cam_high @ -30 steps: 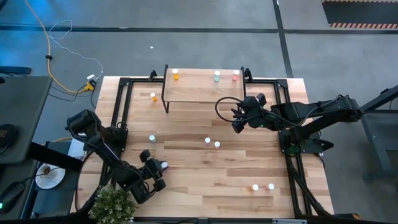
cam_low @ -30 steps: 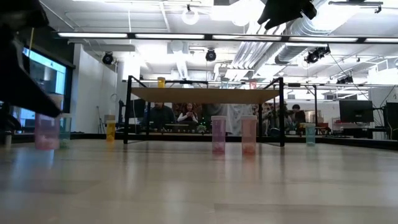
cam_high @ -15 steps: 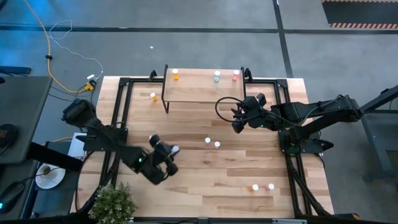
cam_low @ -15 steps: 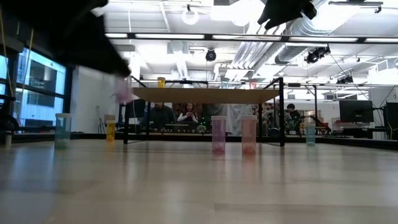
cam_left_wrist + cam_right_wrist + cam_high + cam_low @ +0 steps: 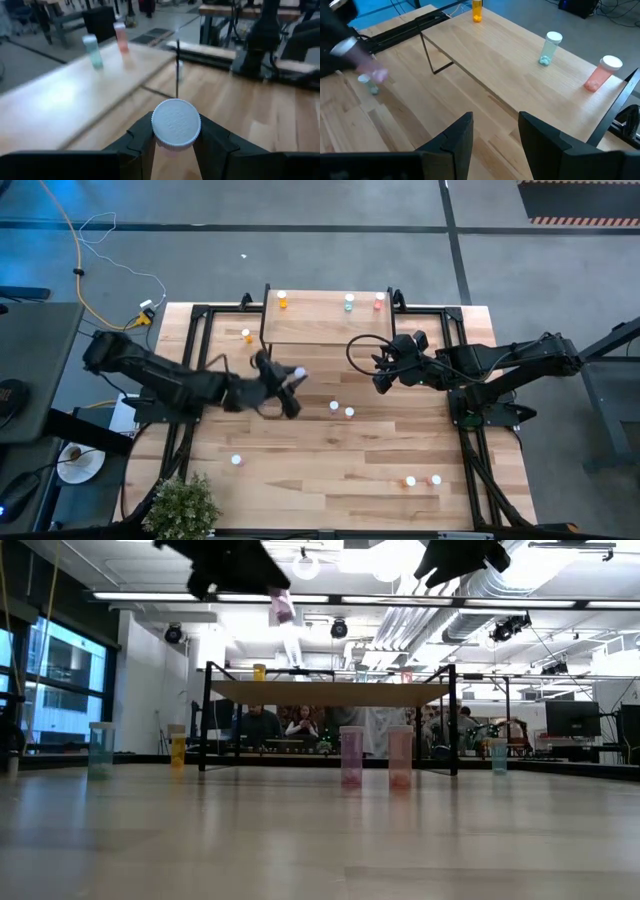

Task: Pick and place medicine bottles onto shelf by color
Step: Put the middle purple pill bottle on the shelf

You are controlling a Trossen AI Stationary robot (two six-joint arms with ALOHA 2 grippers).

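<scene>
Wooden desk (image 5: 330,450) scene: left hand (image 5: 175,137) is clamped on a pink bottle (image 5: 283,607), airborne just short of the shelf (image 5: 330,320). I'd set it upright beside the orange one far left. Right hand (image 5: 495,132) hovers unclenched.

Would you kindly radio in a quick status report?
Left gripper shut on pink bottle, raised near the shelf. Right gripper open, empty, hovering beside shelf. Path clear.
</scene>
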